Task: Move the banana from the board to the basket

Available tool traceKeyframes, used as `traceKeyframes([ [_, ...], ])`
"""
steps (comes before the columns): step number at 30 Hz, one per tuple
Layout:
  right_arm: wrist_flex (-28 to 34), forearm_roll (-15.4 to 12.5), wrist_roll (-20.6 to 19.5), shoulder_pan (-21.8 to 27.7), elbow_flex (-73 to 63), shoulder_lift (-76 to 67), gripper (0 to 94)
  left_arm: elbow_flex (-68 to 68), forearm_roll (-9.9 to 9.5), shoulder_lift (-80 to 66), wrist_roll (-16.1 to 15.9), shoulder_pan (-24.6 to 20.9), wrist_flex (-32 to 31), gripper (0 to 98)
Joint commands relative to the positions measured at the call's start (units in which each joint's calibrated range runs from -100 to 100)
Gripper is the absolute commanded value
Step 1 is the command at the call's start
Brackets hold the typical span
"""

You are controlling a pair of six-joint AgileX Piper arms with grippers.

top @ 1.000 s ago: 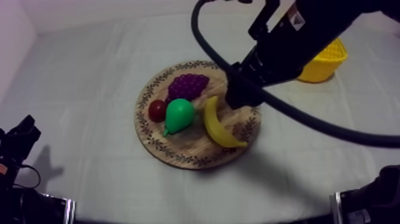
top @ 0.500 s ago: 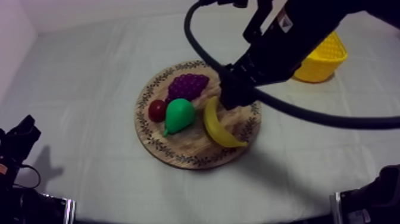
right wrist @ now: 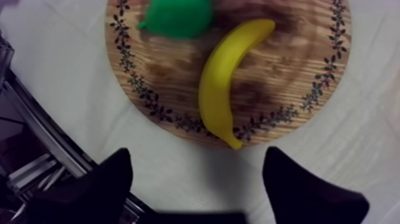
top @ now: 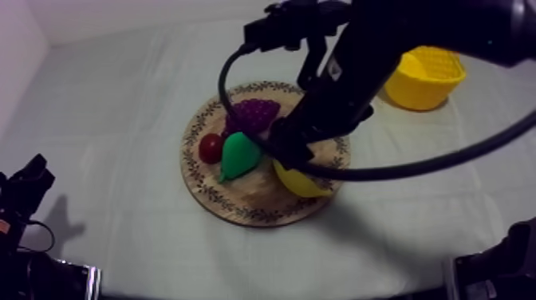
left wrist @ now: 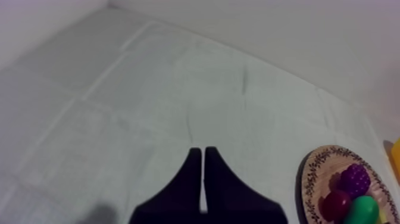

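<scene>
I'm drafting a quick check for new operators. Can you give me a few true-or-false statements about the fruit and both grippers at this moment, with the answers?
1. The banana lies on the wooden board. True.
2. The right gripper is shut on the banana. False: it is open and empty, with the banana ahead of it.
3. The left gripper is open. False: it is shut on nothing, over the cloth.
4. The pear sits on the board next to the banana. True.

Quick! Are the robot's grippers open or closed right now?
Left gripper: closed, holding nothing.
Right gripper: open above the banana, holding nothing.
</scene>
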Motion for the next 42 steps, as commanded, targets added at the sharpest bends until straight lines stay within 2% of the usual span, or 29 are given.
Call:
traceKeyframes([
  [1, -1.2, 0.0, 0.0, 0.0, -0.2, 2.6, 63.1, 0.0, 0.03, 0.0, 0.0, 0.0, 0.0, 0.1],
  [24, -13.7, -2.1, 3.6, 2.7, -3.2, 18.7, 64.8, 0.0, 0.03, 0.0, 0.0, 0.0, 0.0, 0.1],
  [42, -17.6, -3.0, 4.5, 3.6, -6.5, 27.3, 63.2, 0.0, 0.03, 0.0, 0.0, 0.0, 0.0, 0.1],
])
